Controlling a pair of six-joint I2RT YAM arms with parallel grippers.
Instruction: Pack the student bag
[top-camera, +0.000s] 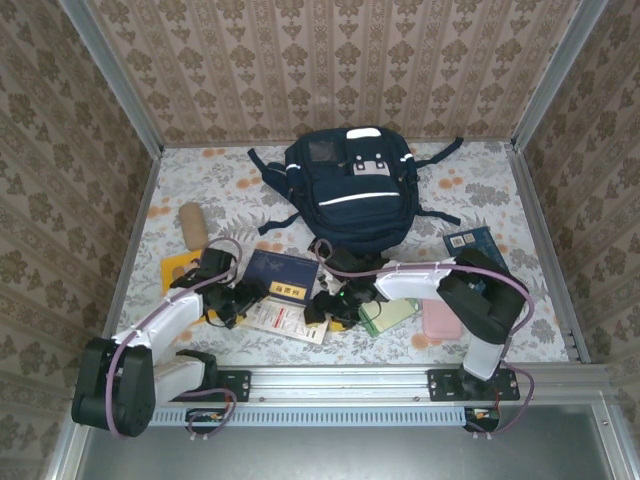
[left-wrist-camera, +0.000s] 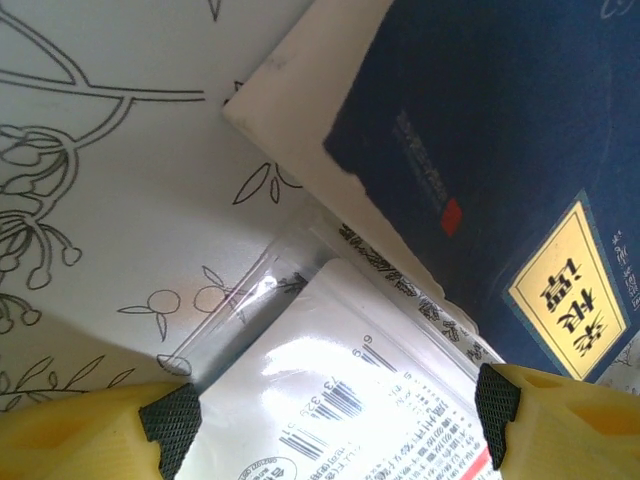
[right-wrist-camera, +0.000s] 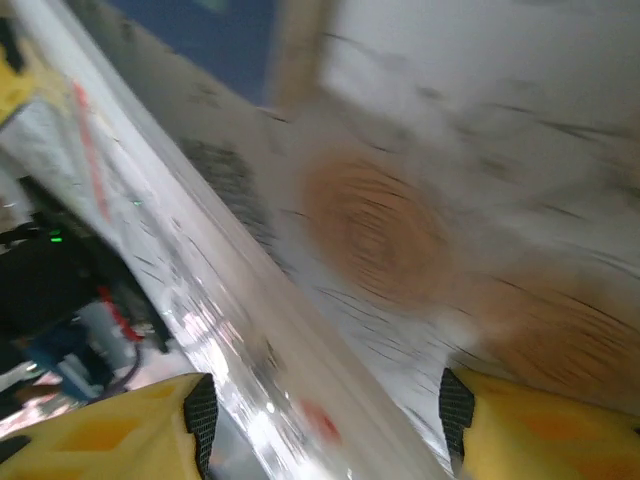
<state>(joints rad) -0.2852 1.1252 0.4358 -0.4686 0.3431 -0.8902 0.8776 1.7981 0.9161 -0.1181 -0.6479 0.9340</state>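
The student bag (top-camera: 350, 195), a navy backpack with white stripes, lies at the back middle of the table, apart from both arms. My left gripper (top-camera: 232, 303) (left-wrist-camera: 335, 420) is open low over a white printed packet in clear plastic (left-wrist-camera: 340, 400) (top-camera: 287, 321), one pad (left-wrist-camera: 170, 420) at each side of it. A navy book with a yellow label (left-wrist-camera: 500, 150) (top-camera: 280, 272) lies just beyond the packet, beside its far edge. My right gripper (top-camera: 325, 305) (right-wrist-camera: 328, 410) is open at the packet's right end, and the blurred clear plastic edge (right-wrist-camera: 250, 350) runs between its fingers.
A yellow flat item (top-camera: 178, 268) and a tan roll (top-camera: 192, 222) lie at the left. A green item (top-camera: 388, 315), a pink item (top-camera: 440, 320) and a blue book (top-camera: 472, 244) lie at the right. Patterned walls close three sides of the table.
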